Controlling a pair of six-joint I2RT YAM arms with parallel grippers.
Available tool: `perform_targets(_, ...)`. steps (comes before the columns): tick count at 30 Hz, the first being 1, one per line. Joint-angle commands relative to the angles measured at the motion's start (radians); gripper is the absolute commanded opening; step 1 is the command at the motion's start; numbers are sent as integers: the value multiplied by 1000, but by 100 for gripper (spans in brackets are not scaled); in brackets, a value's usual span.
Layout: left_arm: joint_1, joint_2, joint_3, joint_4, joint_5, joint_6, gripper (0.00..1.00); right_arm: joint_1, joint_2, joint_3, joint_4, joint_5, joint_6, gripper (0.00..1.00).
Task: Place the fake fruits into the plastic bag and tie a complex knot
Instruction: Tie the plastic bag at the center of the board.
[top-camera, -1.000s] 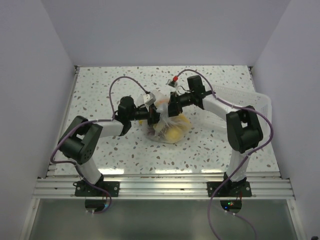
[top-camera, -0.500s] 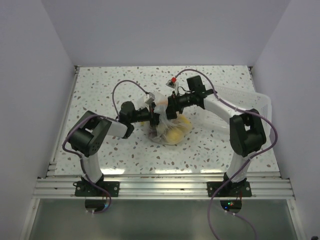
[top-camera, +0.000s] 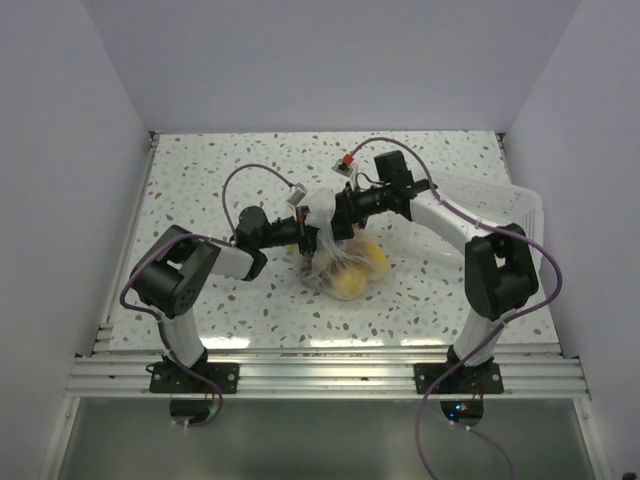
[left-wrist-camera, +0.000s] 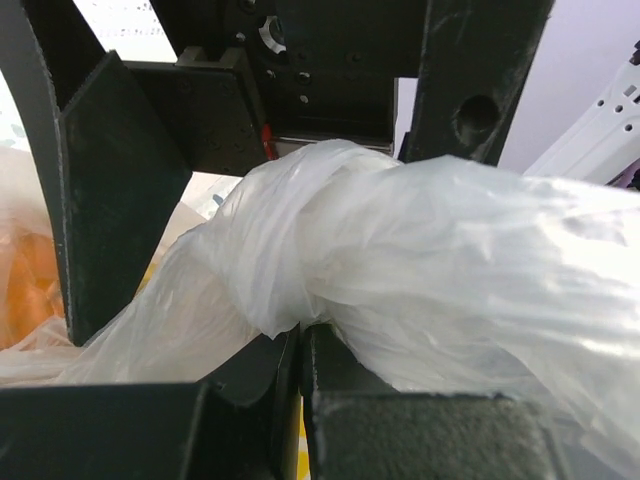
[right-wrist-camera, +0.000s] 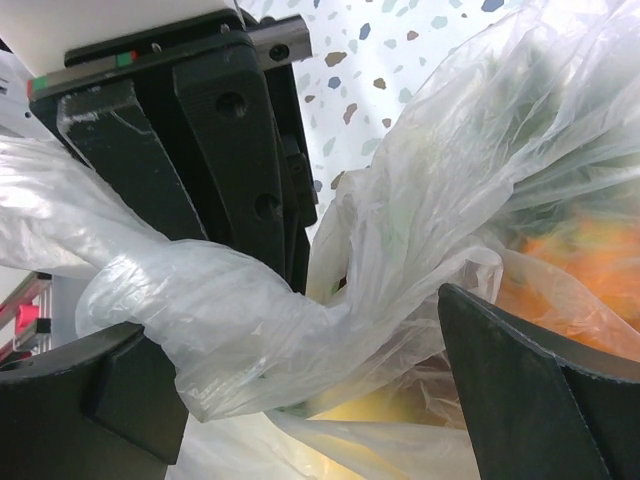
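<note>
Speckled white terrazzo table (top-camera: 200, 180) fills the floor of a plain white-walled booth, with a rigid white slotted plastic tray (top-camera: 505, 200) at its right edge. Near the middle lies a thin, crinkly transparent plastic bag (top-camera: 345, 262) with glossy yellow and orange toy fruits (top-camera: 348, 283) inside it. Both arms meet just above the bag. The left gripper (top-camera: 304, 238) has its jaws pressed together, nipping the bunched plastic at the whitish twisted knot (left-wrist-camera: 330, 230), which bulges over its fingertips in the left wrist view. The right gripper (right-wrist-camera: 290, 335) stands spread wide, one black finger (right-wrist-camera: 100, 400) low on the left and the other far to the right. The knotted neck lies across the gap between them, unclamped, with orange fruit showing through the film beside the right-hand finger.
</note>
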Motion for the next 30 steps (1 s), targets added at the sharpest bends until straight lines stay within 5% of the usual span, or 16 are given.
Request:
perform_targets(1, 12, -68, -15, 296, -5, -20, 0, 0, -30, 10, -6, -4, 14, 99)
perform_targets(11, 55, -85, 42, 257, -24, -23, 0, -61, -56, 66, -179, -38, -140, 98)
perform_targets(19, 54, -89, 28, 253, 9, -34, 0, -92, -8, 212, -543, -156, -432, 97)
perform_targets(22, 55, -97, 22, 246, 18, -35, 0, -104, 2, 222, -624, -154, -512, 86)
perform_targets(26, 68, -112, 5, 228, 44, -41, 0, -107, 2, 192, -608, -142, -516, 47)
perform_targets(30, 89, -134, -11, 193, 64, -32, 0, -103, 18, 168, -589, -185, -536, 37)
